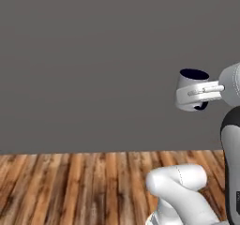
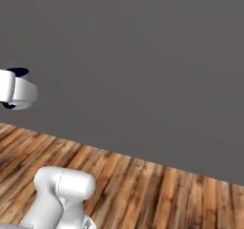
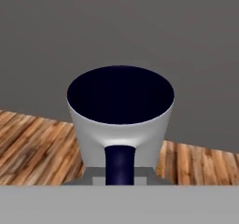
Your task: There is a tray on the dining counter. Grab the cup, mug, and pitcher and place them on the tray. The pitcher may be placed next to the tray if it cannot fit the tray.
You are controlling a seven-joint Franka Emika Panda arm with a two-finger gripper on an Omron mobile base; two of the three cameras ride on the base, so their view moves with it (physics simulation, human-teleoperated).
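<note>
Right up against the hand camera sits the mug (image 3: 120, 120), silver-grey outside and dark navy within, its round mouth open toward the top of that view and its dark handle (image 3: 120, 164) running straight down the near side. The body is where the tool (image 3: 120, 175) has it: the jaws are wide apart on it, the mug's body between them, and the mug is carried clear of everything. From the left base view the mug (image 1: 191, 90) hangs high in the air in front of the grey wall (image 1: 93, 55), mouth up and roughly upright, with the pale fingers (image 1: 204, 92) reaching across its side from the white arm on the right and the tool (image 1: 206, 91) clamped around the mug's body. From the right base view the mug (image 2: 19, 90) shows at the left edge, again well above the wooden floor (image 2: 157, 190) and touching nothing but the tool. Below the mug, the plank floor runs back to meet the foot of the wall, and the mug floats well above that line.
</note>
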